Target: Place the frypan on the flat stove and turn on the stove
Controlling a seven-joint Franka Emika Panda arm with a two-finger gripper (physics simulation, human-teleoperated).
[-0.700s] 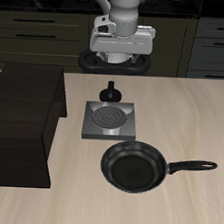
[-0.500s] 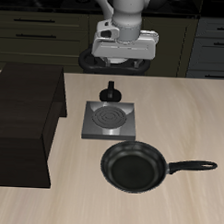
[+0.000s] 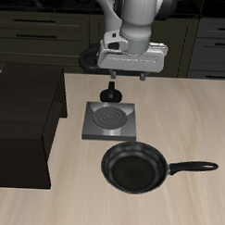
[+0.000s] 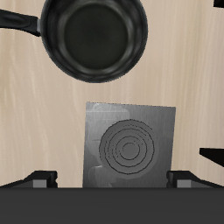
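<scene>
Frypan (image 3: 134,168) sits on your bench (image 3: 193,118) at lower centre of the exterior frame, handle toward the right edge, just below the flat stove (image 3: 110,121). Your pincer (image 3: 125,80) hangs above the stove's far side.

Wrist view: pan (image 4: 94,38) clear of stove (image 4: 129,145); your fingers (image 4: 39,179) stand wide apart, holding nothing.

Table (image 3: 189,206): light wood-grain top, seen in both views; also visible as pale planking in wrist view (image 4: 26,131).

Large dark brown box (image 3: 24,124): sits on the table at 9 o'clock in the exterior view, reaching the frame edge.

Dark cabinets (image 3: 39,32): run along 12 o'clock behind the table, drawer fronts with thin horizontal handles.
</scene>
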